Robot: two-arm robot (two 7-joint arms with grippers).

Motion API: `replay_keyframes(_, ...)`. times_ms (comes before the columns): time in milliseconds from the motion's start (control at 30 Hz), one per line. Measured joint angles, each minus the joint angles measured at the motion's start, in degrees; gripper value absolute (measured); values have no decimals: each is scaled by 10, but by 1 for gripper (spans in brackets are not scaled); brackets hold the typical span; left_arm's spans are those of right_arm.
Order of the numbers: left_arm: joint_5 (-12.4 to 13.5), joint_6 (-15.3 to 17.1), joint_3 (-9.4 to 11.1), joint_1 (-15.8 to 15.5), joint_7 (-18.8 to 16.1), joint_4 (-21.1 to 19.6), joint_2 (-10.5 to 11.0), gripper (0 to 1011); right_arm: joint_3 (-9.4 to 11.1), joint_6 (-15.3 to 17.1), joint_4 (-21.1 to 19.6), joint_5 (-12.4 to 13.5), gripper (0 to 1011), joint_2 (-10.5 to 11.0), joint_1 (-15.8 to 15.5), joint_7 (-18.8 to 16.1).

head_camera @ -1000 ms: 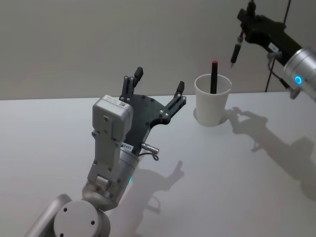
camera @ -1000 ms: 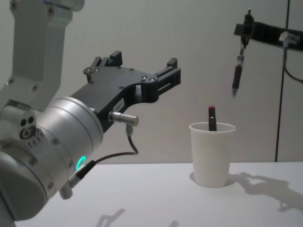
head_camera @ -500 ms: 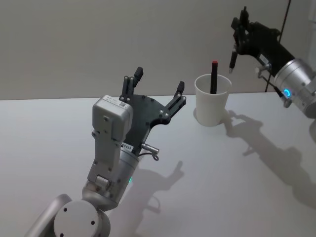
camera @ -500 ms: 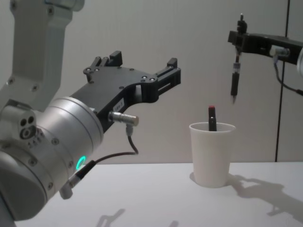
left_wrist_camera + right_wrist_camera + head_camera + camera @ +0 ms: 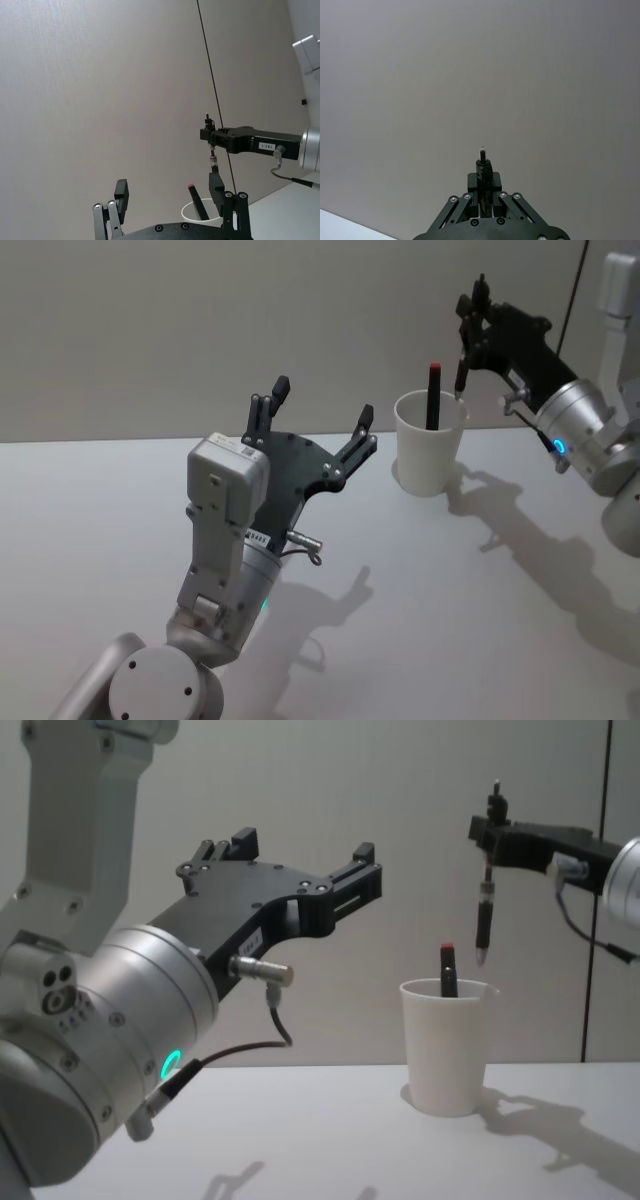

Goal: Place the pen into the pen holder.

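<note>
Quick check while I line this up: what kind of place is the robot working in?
Probably a lab or test bench: a bare white table against a plain grey wall, set only with a white paper cup holding a red-tipped pen. The right gripper holds another pen above it; the left gripper idles open.

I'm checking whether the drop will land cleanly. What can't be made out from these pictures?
- How the red-capped pen sits inside the pen holder: the wall hides its lower part, chest and head views.
- Lower part of the held pen: the right gripper covers it, right wrist view.
- The holder's base: the left gripper hides it, left wrist view.
</note>
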State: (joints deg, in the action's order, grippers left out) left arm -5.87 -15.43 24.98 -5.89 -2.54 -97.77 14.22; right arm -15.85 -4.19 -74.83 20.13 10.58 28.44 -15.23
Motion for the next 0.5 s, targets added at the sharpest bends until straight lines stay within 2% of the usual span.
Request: replay_keyframes(500, 0, 0, 0, 0, 0, 0, 0, 1001, -10, -28, 68, 0, 134, -20, 22, -14)
